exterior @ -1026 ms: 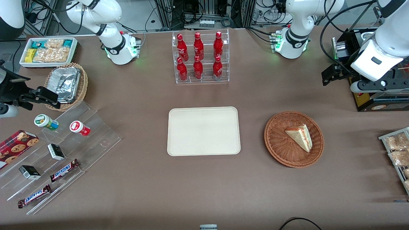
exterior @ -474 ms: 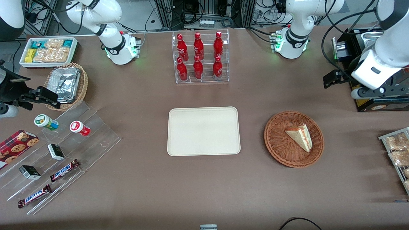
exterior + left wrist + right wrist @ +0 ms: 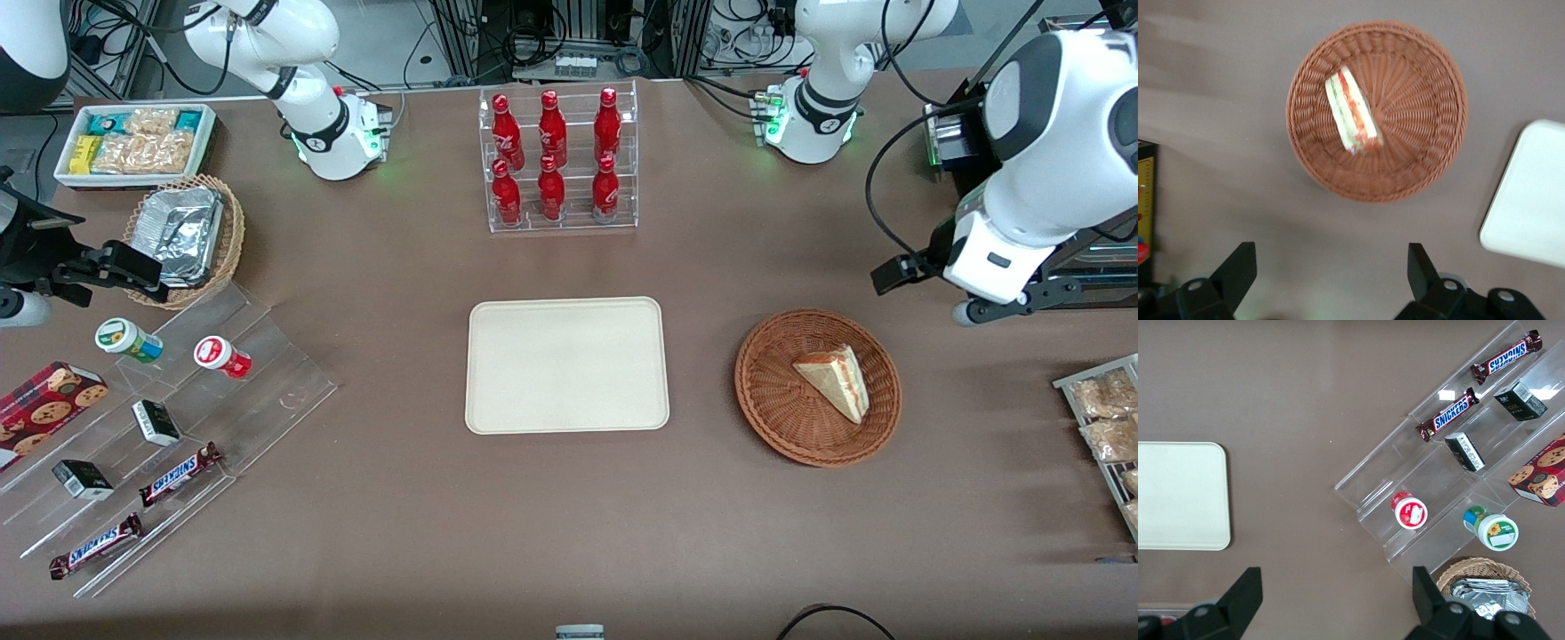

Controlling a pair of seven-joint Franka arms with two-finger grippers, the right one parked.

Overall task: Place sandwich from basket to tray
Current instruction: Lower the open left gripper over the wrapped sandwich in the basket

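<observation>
Left wrist view | pincer (image 3: 1328, 280) hovering wide open, empty | sandwich (image 3: 1351, 112) lying ahead in basket (image 3: 1431, 73), long axis running away from pincer | tray (image 3: 566, 311) waiting

The table (image 3: 373, 533) is a flat brown. On it the basket (image 3: 773, 418) is reddish-brown wicker, woven in rings around radiating spokes. The sandwich (image 3: 831, 380) in the basket is pale bread, with red, green and cream stripes along its cut edge. Beside the basket, the tray (image 3: 567, 365) is plain cream-beige. Farther from the front camera than the tray, the bottles (image 3: 552, 156) are bright red with white script. The pincer (image 3: 1331, 280), up above the table near the basket, has black fingers (image 3: 1238, 270), spread wide; its arm is white.
</observation>
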